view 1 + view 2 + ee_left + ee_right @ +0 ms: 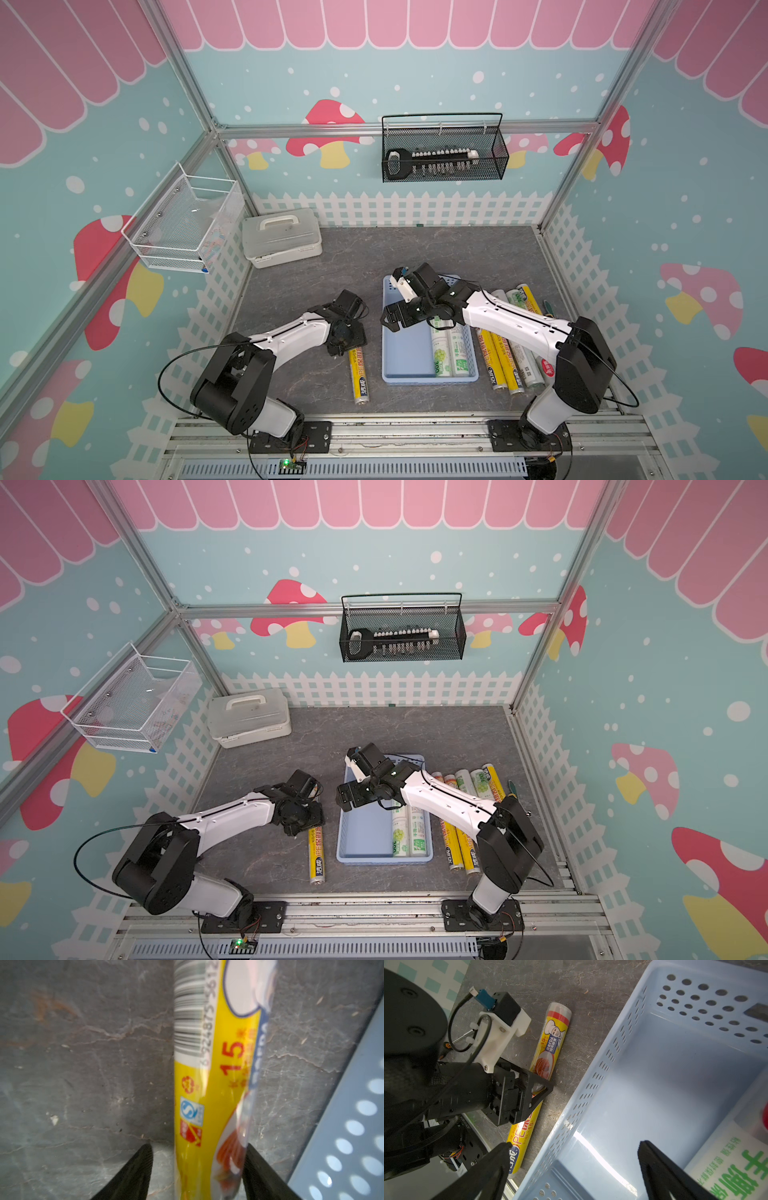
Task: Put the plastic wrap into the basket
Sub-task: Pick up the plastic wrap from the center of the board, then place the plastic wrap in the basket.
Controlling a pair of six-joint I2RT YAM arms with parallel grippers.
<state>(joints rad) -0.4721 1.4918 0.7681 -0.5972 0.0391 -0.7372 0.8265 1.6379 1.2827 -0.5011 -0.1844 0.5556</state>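
Note:
One yellow plastic wrap roll (pixel 360 374) (pixel 317 854) lies on the grey table just left of the light blue basket (pixel 405 351) (pixel 361 833). My left gripper (pixel 198 1146) is down over the far half of this roll (pixel 207 1084), jaws astride it. One finger touches it and the other stands a little off, so the gripper is open. Two white rolls with green labels (pixel 451 353) (pixel 726 1167) lie in the basket's right side. My right gripper (pixel 575 1143) (pixel 390 320) hovers open and empty over the basket's left rim (pixel 583 1093). Several more rolls (pixel 505 365) lie right of the basket, partly under the right arm.
A white lidded box (pixel 282 237) sits at the back left of the table. A black wire basket (pixel 444 158) hangs on the back wall and a white wire basket (pixel 183 224) on the left wall. Both wrists are close together near the basket's left wall (pixel 353 1126).

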